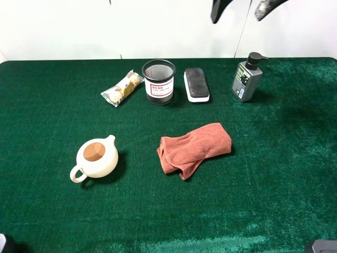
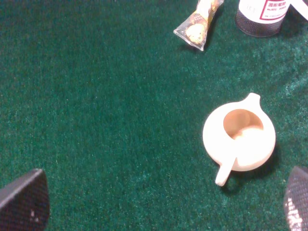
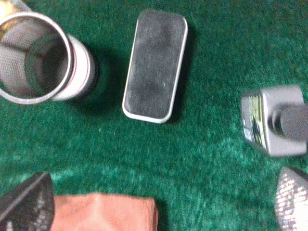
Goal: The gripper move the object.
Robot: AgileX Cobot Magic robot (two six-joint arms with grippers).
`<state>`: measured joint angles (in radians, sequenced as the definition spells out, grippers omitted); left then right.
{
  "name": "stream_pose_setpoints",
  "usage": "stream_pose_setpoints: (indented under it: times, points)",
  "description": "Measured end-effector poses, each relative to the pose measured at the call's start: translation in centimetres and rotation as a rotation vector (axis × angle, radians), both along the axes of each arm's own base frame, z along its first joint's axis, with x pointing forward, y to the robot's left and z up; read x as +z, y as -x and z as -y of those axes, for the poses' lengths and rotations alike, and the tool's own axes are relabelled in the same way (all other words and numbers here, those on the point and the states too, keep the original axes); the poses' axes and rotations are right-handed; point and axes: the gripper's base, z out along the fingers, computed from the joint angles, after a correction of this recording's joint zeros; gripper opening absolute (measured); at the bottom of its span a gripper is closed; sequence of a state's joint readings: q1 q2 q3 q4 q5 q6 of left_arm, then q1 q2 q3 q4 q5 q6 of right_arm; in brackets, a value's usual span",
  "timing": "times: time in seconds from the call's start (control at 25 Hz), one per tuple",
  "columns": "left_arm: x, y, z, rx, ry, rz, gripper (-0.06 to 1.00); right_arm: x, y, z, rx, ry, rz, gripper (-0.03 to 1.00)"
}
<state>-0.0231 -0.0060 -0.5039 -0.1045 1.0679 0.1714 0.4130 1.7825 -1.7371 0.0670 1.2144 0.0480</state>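
The board eraser [image 1: 196, 84], dark grey felt on a white base, lies flat at the back of the green table, between the mesh cup and the pump bottle. It also shows in the right wrist view [image 3: 155, 65]. My right gripper [image 1: 243, 9] hangs high above the back edge, open and empty, its two black fingers spread wide [image 3: 159, 207]. It is apart from the eraser. My left gripper [image 2: 161, 204] is open and empty held high, well away from the teapot [image 2: 239, 139].
A mesh pen cup [image 1: 158, 81] stands just left of the eraser and a snack packet [image 1: 122, 88] lies further left. A grey pump bottle [image 1: 246, 78] stands to the right. A rust-orange cloth [image 1: 195, 147] lies mid-table. A cream teapot [image 1: 97, 156] sits front left.
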Motion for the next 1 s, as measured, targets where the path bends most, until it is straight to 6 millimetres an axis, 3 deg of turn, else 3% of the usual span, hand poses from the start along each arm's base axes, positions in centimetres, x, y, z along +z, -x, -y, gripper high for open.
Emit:
stream_pose_setpoints:
  times: [0.64, 1.0]
  points:
    - [0.0, 0.0, 0.0, 0.0, 0.0, 0.0, 0.99, 6.0, 14.1, 6.2, -0.006, -0.072, 0.153, 0.7]
    - [0.0, 0.0, 0.0, 0.0, 0.0, 0.0, 0.99, 5.5, 21.3, 9.4, -0.006, -0.102, 0.231, 0.7]
